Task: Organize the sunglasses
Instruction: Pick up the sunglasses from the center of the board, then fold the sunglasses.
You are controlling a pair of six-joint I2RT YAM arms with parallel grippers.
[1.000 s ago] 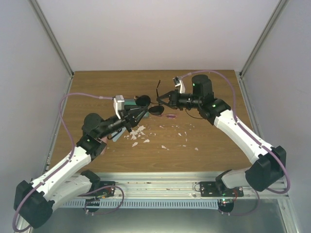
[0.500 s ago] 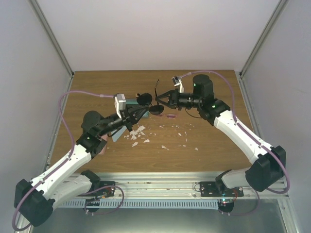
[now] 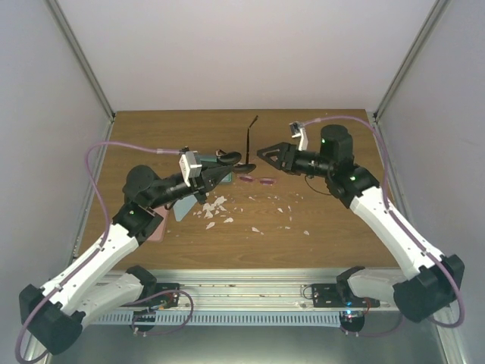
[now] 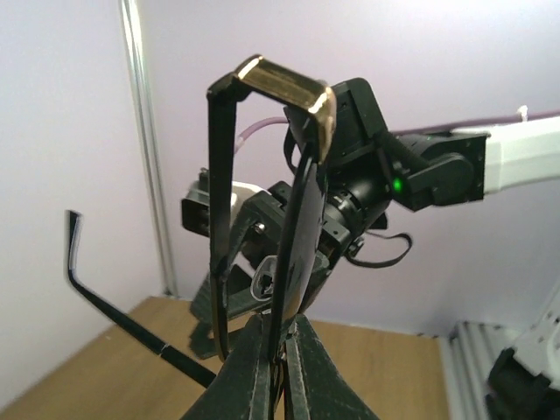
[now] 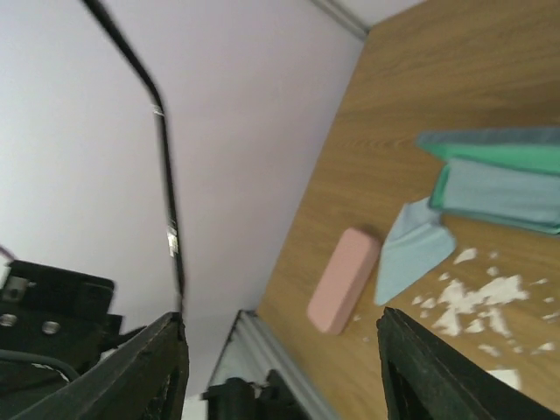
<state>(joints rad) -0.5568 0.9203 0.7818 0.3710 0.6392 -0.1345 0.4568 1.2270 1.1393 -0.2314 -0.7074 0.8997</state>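
The dark-lensed sunglasses [image 3: 229, 158] hang above the table, and my left gripper [image 3: 221, 170] is shut on them. In the left wrist view the fingers [image 4: 254, 367] pinch the frame between the lenses, below the gold hinge [image 4: 289, 87]. One temple arm [image 3: 249, 134] sticks out unfolded. My right gripper [image 3: 265, 154] stands open just right of the glasses with nothing between its fingers [image 5: 153, 372]; the thin black temple [image 5: 164, 157] passes beside its left finger. The pink-framed sunglasses [image 3: 258, 180] lie on the table under the two grippers.
A pink case [image 5: 344, 280] lies near the left wall, partly under my left arm in the top view. Beside it are a light blue cloth [image 5: 416, 245] and a blue-green case [image 5: 499, 179]. White scraps [image 3: 218, 208] litter the wood.
My right gripper has opened, let go of the dark sunglasses and drawn back to the right. My left gripper has shut on them and now holds them alone, turned more upright.
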